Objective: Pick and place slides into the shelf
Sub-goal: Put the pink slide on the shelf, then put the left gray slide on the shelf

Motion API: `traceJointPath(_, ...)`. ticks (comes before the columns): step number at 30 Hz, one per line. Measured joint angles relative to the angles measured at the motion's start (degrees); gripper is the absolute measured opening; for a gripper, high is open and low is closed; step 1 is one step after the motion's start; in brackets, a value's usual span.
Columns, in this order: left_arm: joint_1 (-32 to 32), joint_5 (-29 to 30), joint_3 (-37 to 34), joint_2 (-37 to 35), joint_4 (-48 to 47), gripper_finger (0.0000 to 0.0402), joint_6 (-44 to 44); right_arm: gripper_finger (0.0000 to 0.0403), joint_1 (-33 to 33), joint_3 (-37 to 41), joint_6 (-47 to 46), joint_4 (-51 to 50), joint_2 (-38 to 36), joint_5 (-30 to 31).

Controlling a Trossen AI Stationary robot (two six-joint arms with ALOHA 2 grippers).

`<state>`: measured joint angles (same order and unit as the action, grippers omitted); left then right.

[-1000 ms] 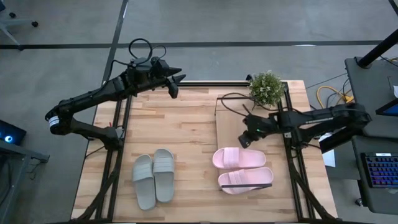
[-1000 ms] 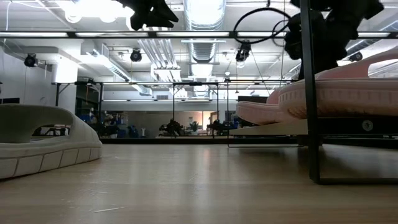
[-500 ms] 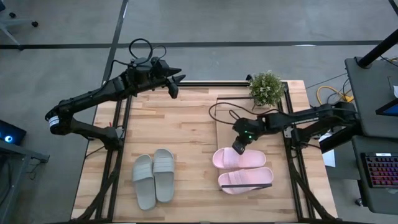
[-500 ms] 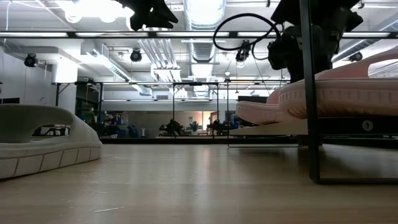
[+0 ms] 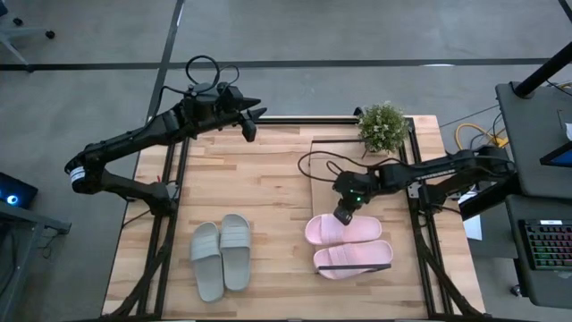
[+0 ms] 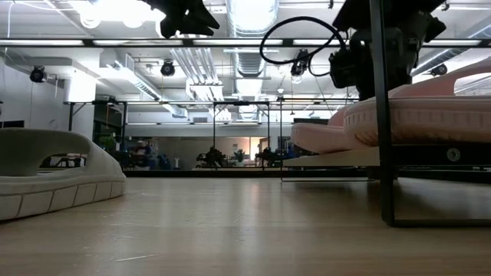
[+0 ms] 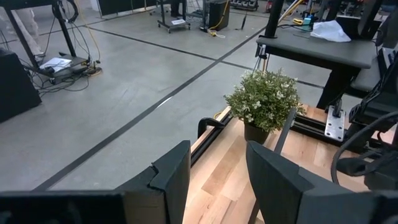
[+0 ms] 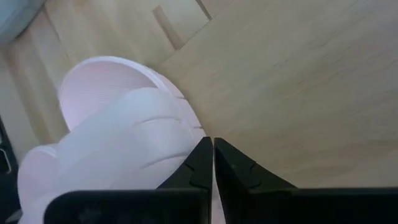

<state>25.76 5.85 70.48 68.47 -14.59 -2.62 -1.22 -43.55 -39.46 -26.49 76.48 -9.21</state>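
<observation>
Two pale pink slides (image 5: 357,229) (image 5: 353,257) lie side by side, soles down, on the near end of the light-wood shelf (image 5: 335,161). The grey-green pair (image 5: 221,255) lies on the tabletop to the left, soles down. My right gripper (image 5: 342,216) is shut. It slants down at the far edge of the farther pink slide (image 8: 124,124), by its toe end. My left gripper (image 5: 255,121) hangs open and high over the table's far left edge with nothing between its fingers (image 7: 177,168). My right gripper's shut fingertips (image 8: 205,152) stand right at the far side edge of the farther pink slide (image 8: 189,134). They slant down from the far right. I cannot tell whether they touch it. The slide lies flat on the shelf.
A small potted plant (image 5: 382,125) stands at the shelf's far end. Black frame rails run along both sides of the table (image 5: 268,188). Bare tabletop lies between the two pairs and across the far middle.
My right gripper has come down and toward the table's left and near side, to the farther pink slide's far edge, and its wrist has rolled. It has stayed shut. The slides have kept their places.
</observation>
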Motion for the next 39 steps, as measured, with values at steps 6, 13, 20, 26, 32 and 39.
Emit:
traceJointPath(6,0.0,-0.1,0.0,0.0,0.0,0.0141,0.0,0.0008,-0.1,0.0,-0.6,0.0,-1.1,-0.5)
traceJointPath(13,0.0,-0.2,0.0,0.0,-0.1,0.0141,0.0,0.0008,-0.9,0.0,-1.1,-0.1,-1.1,-2.2)
traceJointPath(20,0.0,-0.1,0.0,0.0,-0.1,0.0141,0.0,0.0008,-1.9,0.0,-2.1,-0.2,-1.1,-2.2)
traceJointPath(26,0.0,-0.1,0.0,0.0,-0.1,0.0141,0.0,0.0008,-2.0,0.0,-2.5,-0.2,-1.1,-1.6)
traceJointPath(32,0.0,0.1,0.0,0.0,-0.1,0.0141,0.0,0.0008,-1.8,0.1,-2.6,-0.2,-2.0,2.7)
traceJointPath(39,0.0,0.0,0.0,0.0,-0.1,0.0141,0.0,0.0008,-1.9,0.0,-3.0,0.1,-5.7,6.6)
